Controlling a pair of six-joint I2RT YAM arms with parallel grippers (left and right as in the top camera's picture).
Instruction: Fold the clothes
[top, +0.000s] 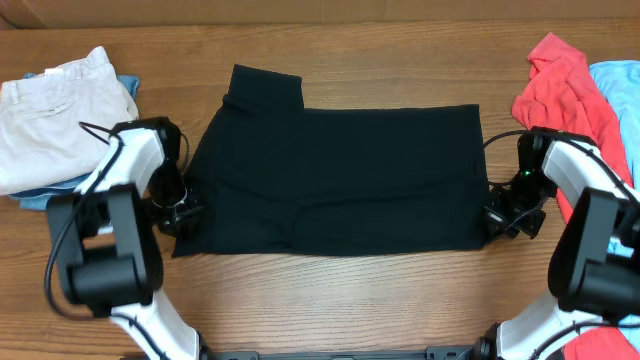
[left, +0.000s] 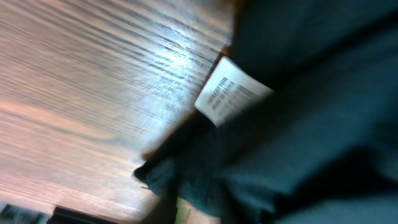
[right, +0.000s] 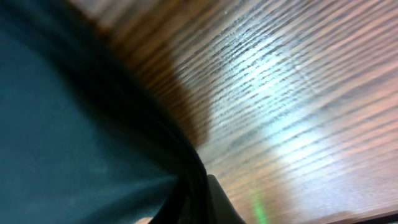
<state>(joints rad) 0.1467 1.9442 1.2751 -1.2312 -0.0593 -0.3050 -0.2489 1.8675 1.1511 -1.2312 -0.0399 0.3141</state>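
black garment (top: 330, 180) spread flat, wooden table (top: 400, 300)

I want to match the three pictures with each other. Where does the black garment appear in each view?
Overhead: the black garment lies spread out in the middle of the picture.
Left wrist: it fills the right and lower part, with its white label at the edge.
Right wrist: it fills the left and lower-left part.
Shared landmark: the wooden table, whose bare grain borders the cloth in every view.
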